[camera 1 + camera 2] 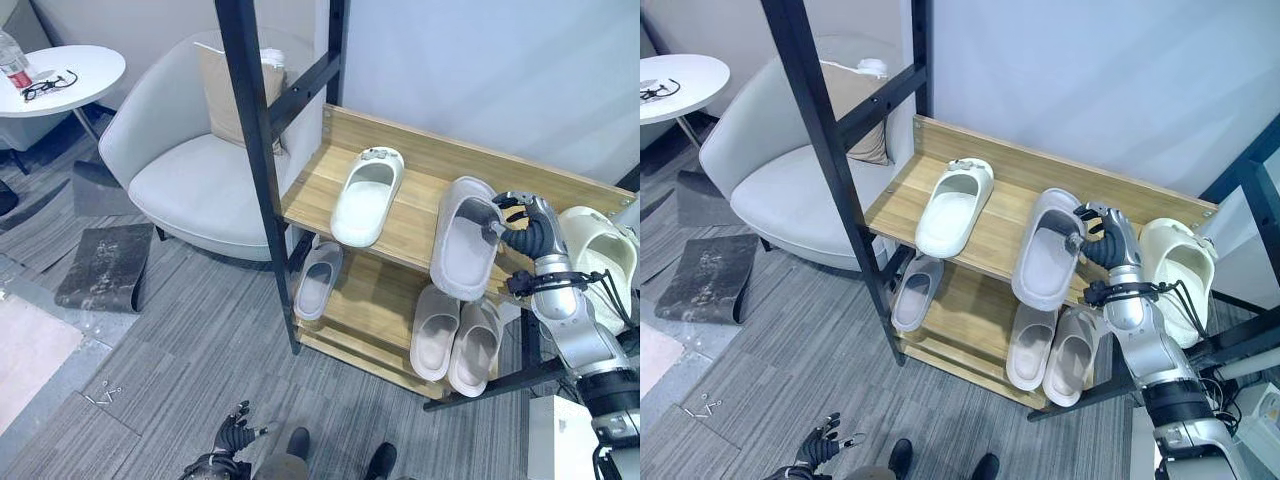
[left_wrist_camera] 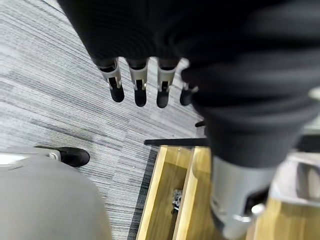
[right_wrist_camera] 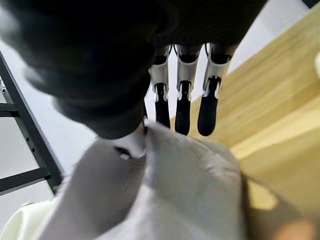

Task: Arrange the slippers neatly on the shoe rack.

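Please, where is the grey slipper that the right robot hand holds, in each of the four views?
Left eye view: grey slipper, upper shelf, right of centre.
Right eye view: grey slipper, centre-right.
Left wrist view: not seen.
Right wrist view: grey slipper, lower half, pinched by right robot hand.
Shared landmark: white slipper.

Upright black post (image 1: 255, 150) hiding part of the armchair (image 1: 180, 170); round side counter (image 1: 60, 75) running off the frame edge; grey slipper (image 3: 165, 195) blurring close up

A silver-grey arm ends in a dark ribbed wrist cover and the right hand (image 1: 525, 228), its silver fingers (image 3: 182, 97) dark-tipped.
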Available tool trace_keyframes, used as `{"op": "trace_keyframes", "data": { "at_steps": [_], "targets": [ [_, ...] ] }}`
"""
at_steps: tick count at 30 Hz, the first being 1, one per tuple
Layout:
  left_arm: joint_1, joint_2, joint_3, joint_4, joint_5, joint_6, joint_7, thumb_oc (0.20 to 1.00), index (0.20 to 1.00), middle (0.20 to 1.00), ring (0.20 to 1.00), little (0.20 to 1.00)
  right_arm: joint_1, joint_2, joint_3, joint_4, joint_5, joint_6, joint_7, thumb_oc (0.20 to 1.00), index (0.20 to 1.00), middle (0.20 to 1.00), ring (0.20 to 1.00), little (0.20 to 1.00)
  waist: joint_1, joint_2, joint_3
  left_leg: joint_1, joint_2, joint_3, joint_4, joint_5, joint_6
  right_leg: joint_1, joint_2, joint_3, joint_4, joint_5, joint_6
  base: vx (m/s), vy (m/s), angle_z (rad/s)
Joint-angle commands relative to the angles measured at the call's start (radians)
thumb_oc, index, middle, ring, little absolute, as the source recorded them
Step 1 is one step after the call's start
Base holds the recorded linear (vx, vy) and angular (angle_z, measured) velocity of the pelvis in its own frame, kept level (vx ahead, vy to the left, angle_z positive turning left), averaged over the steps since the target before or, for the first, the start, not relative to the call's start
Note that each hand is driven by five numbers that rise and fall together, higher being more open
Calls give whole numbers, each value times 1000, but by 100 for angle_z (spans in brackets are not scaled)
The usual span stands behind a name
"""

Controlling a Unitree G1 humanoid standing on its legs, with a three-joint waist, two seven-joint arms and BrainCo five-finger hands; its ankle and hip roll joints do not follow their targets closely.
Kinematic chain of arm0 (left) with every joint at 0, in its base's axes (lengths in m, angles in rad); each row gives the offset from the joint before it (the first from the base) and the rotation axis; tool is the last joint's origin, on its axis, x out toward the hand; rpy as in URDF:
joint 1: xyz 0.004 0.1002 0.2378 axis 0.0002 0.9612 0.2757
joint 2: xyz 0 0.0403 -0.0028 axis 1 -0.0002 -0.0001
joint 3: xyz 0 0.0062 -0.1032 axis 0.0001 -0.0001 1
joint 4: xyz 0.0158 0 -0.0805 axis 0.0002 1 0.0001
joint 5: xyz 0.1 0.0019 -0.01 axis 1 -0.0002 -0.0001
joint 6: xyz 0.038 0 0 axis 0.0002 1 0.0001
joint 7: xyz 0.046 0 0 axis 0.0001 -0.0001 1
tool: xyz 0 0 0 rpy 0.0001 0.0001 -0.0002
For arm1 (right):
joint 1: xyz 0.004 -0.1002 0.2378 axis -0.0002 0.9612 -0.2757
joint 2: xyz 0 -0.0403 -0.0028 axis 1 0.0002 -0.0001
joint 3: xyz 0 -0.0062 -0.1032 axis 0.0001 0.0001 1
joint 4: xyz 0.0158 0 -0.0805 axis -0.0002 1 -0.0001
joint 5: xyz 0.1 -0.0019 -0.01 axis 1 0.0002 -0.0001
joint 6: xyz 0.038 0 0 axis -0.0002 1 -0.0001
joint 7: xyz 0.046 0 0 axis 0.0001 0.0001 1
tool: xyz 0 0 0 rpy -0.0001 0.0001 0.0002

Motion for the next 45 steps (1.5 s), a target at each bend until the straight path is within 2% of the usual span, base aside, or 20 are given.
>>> {"op": "trace_keyframes", "data": {
  "at_steps": [1,7,11,12,13,14,16,17,18,19,21,22,23,26,32,36,37,41,42,45],
  "targets": [
    [-44,-10,-41,28,14,-31,-1,1000,1000,1000,1000,1000,-46,-23,55,47,-16,29,-9,200,200,200,200,200,29,7,21,-2,4,-11,-2,-42,-11,117,-23,-20,8,-102,77,0,0,0],
    [-54,-11,-46,28,9,-28,5,1000,1000,1000,1000,1000,-75,4,55,42,4,34,-27,200,200,200,200,200,30,11,18,-5,1,-16,-3,-38,-13,117,-24,-26,9,-99,78,0,0,0],
    [-68,-19,-29,31,9,-19,15,1000,1000,1000,1000,1000,-38,31,-19,-170,33,3,-53,200,200,200,200,200,18,17,11,2,2,-12,-3,-40,-12,120,-24,-21,13,-100,78,3,2,1],
    [-70,-20,-23,39,7,-17,21,1000,1000,1000,1000,1000,-19,49,-56,-244,60,-10,-64,200,200,200,200,200,15,18,9,4,3,-10,-3,-40,-12,121,-24,-20,13,-101,78,14,5,7],
    [-69,-31,-14,35,6,-13,32,1000,1000,1000,1000,1000,12,100,-107,-416,115,-72,-68,200,200,200,200,200,3,25,6,7,3,-8,-4,-41,-13,121,-25,-14,16,-103,77,23,-4,5],
    [-62,-33,-11,31,8,-12,35,1000,1000,1000,1000,1000,27,137,-135,-502,164,-96,-63,200,200,200,200,200,-2,28,3,11,5,-5,-3,-46,-15,124,-23,-11,17,-108,76,0,0,0],
    [-58,-36,-15,28,13,-9,38,1000,1000,1000,1000,1000,39,169,-139,-552,198,-123,-58,200,200,200,200,200,-7,28,-1,7,3,-7,-4,-39,-14,118,-26,-11,19,-105,76,0,0,0],
    [-56,-42,-17,34,16,-5,44,1000,1000,1000,1000,1000,38,229,-116,-649,307,-175,-34,200,200,200,200,200,-12,34,2,11,6,-2,-3,-43,-16,120,-25,-5,23,-109,75,0,0,0],
    [-56,-42,-17,34,16,-5,44,1000,1000,1000,1000,1000,38,229,-116,-649,307,-175,-34,200,200,200,200,200,-12,34,2,11,6,-2,-3,-43,-16,120,-25,-5,23,-109,75,-35,-15,-2],
    [-54,-46,-16,31,11,1,57,1000,1000,1000,1000,1000,51,293,-49,-745,463,-222,26,200,200,200,200,200,-20,39,2,8,3,3,-5,-35,-14,114,-29,-1,24,-104,73,-35,-13,-3],
    [-46,-47,-7,30,9,5,63,1000,1000,1000,1000,1000,70,324,59,-817,601,-225,124,200,200,200,200,200,-22,44,3,14,6,10,-4,-38,-16,113,-27,8,27,-106,70,-37,-14,-7],
    [-46,-48,-7,29,10,5,63,1000,1000,1000,1000,1000,70,324,58,-818,602,-224,125,200,200,200,200,200,-24,43,1,10,4,8,-5,-34,-15,110,-28,6,26,-103,70,-42,-6,-9],
    [-47,-57,1,60,13,8,75,1000,1000,1000,1000,1000,89,343,192,-860,706,-205,207,200,200,200,200,200,-26,47,1,10,6,12,-5,-31,-16,106,-29,9,29,-102,68,-36,-13,-6],
    [-55,-57,5,60,17,-3,82,1000,1000,1000,1000,1000,56,362,399,-855,727,-139,320,200,200,200,200,200,-18,55,7,14,9,8,-5,-32,-21,109,-27,8,33,-108,61,-34,-29,-3],
    [-80,-52,-4,27,10,-31,114,1000,1000,1000,1000,1000,-2,429,607,-668,587,-74,373,200,200,200,200,200,13,66,23,-1,7,-18,-2,-23,-23,108,-29,-22,36,-112,56,-37,-21,4],
    [-90,-62,-6,29,-2,-44,130,1000,1000,1000,1000,1000,0,437,675,-500,338,-51,361,200,200,200,200,200,28,72,52,-14,5,-41,7,-20,-25,104,-24,-39,45,-128,51,-60,-23,18],
    [-98,-69,-17,30,-13,-55,145,1000,1000,1000,1000,1000,-9,421,680,-395,139,-45,303,200,200,200,200,200,36,80,88,-31,4,-48,26,-24,-27,91,-25,-42,64,-139,48,-190,-14,32],
    [-156,-92,-78,27,-55,-98,188,1000,1000,1000,1000,1000,-56,400,632,-206,-95,-44,123,200,200,200,200,200,35,111,189,-144,-15,-63,121,-20,-22,-6,-47,-48,131,-142,42,-287,14,21],
    [-186,-93,-120,8,-66,-116,197,1000,1000,1000,1000,1000,-125,388,614,-116,-222,-19,26,200,200,200,200,200,39,130,235,-202,-19,-62,181,-29,-18,-68,-66,-40,188,-146,37,-335,65,4],
    [-235,-76,-192,-42,-83,-144,198,1000,1000,1000,1000,1000,-255,373,573,105,-351,43,-127,200,200,200,200,200,45,156,267,-316,-27,-59,275,-45,-8,-191,-97,-17,299,-156,29,-243,72,3]
  ]
}}
